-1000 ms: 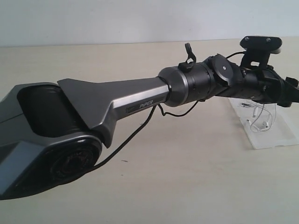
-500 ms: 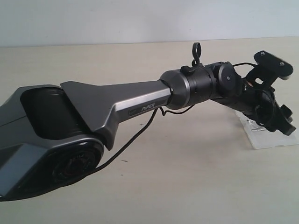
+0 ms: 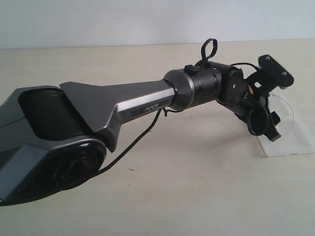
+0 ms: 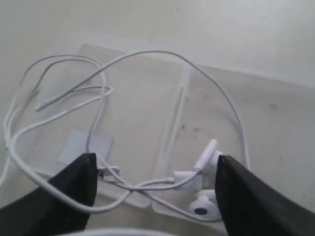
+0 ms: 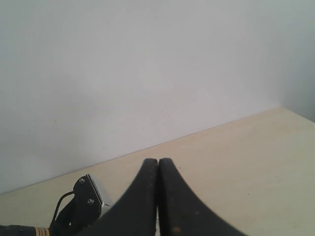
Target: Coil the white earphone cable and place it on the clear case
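Several slack loops: white earphone cable (image 4: 202, 210) looked light and limp, best pinched where strands crossed. Left gripper (image 4: 155, 169) gaped wide, empty.

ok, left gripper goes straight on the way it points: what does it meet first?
Probably the white earphone cable lying on the clear case, between the left gripper's open jaws; depth is unclear.

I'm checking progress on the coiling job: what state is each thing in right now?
white earphone cable, loosely looped on the case, not held
clear case, lying open and flat, cable on it
left gripper, open over the cable, holding nothing
right gripper, shut, empty
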Controlling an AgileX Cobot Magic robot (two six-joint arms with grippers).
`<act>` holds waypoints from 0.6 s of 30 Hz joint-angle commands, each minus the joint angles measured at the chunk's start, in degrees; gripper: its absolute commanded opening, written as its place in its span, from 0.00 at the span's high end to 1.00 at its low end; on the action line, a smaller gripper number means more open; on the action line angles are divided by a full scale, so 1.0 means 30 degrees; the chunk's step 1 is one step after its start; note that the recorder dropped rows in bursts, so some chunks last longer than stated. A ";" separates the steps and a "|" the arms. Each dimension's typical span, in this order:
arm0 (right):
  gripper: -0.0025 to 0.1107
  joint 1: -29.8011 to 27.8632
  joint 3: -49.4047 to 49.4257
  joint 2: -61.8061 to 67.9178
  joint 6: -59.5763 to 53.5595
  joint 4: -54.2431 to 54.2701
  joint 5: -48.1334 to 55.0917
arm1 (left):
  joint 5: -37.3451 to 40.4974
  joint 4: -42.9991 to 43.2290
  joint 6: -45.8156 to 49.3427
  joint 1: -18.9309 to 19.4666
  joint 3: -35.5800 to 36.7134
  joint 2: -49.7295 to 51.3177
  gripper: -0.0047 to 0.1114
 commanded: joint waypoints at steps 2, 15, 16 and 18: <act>0.98 -0.0077 0.0072 -0.0067 -0.0112 -0.0006 -0.0126 | 0.0455 0.0196 -0.0301 0.0137 -0.0087 -0.0645 0.39; 0.98 -0.0077 0.0072 -0.0067 -0.0112 -0.0006 -0.0126 | -0.1783 -0.2900 -0.0594 -0.0290 -0.0598 -0.1482 0.39; 0.98 -0.0077 0.0072 -0.0067 -0.0112 -0.0006 -0.0126 | -0.2309 -0.2977 -0.0594 -0.0482 -0.0598 -0.1482 0.39; 0.98 -0.0077 0.0072 -0.0067 -0.0112 -0.0006 -0.0126 | -0.3353 -0.2935 -0.0594 -0.0893 -0.0598 -0.1444 0.39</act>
